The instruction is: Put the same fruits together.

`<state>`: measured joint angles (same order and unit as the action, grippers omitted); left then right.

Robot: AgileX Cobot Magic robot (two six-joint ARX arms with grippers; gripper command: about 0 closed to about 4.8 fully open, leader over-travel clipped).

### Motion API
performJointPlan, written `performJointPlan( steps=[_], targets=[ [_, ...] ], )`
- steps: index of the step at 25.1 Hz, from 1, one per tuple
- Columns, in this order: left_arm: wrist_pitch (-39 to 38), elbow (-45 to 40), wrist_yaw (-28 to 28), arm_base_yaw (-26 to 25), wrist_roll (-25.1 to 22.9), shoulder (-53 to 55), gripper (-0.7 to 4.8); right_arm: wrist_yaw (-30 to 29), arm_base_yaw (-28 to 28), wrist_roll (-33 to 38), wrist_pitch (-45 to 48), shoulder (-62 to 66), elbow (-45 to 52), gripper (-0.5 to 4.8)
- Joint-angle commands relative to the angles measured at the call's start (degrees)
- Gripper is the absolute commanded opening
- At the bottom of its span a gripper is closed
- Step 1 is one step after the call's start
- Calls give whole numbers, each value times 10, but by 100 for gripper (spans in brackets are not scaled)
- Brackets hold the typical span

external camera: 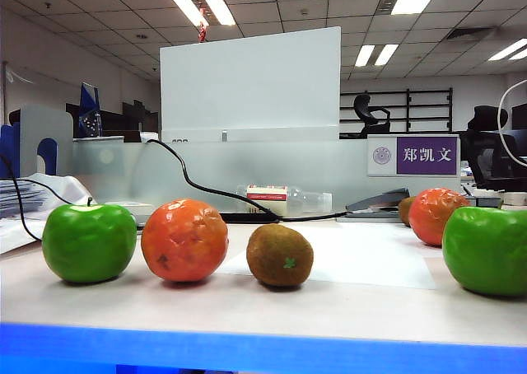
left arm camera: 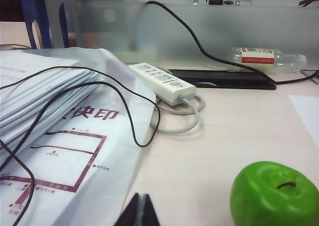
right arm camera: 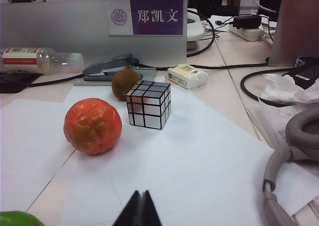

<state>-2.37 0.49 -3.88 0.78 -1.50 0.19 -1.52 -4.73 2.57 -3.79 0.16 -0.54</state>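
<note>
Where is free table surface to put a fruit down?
Free: the white paper between the left kiwi and the right orange fruit. Crowded: far left, by the plastic bag, cables and power strip.

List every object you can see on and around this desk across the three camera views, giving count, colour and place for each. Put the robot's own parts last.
Glossy green apples: two; left end and right end of the table.
Wrinkled orange-red fruits: two; left group, right group.
Fuzzy brown kiwis: two; centre, one behind right orange fruit.
Silver mirror cube: one; beside right orange fruit.
White power strip: one; left side.
Clear plastic bottle: one; lying at back.
Grey stapler: one; back right.
Left gripper: black, shut, near left apple.
Right gripper: black, shut, over white paper.
</note>
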Motion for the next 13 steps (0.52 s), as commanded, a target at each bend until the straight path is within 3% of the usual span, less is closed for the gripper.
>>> performJointPlan(
  steps=[1, 10, 12, 13],
  targets=[
    [7, 1, 0, 0, 0, -1, -5, 1, 0, 0, 8, -1, 4, -5],
    [9, 1, -1, 0, 1, -1, -5, 1, 0, 0, 11, -1, 4, -5],
    [26, 1, -25, 0, 57, -1, -5, -10, 1, 23, 27, -1, 4, -5],
    [40, 1, -57, 0, 125, -1, -5, -43, 2, 88, 47, -1, 4, -5]
  ],
)
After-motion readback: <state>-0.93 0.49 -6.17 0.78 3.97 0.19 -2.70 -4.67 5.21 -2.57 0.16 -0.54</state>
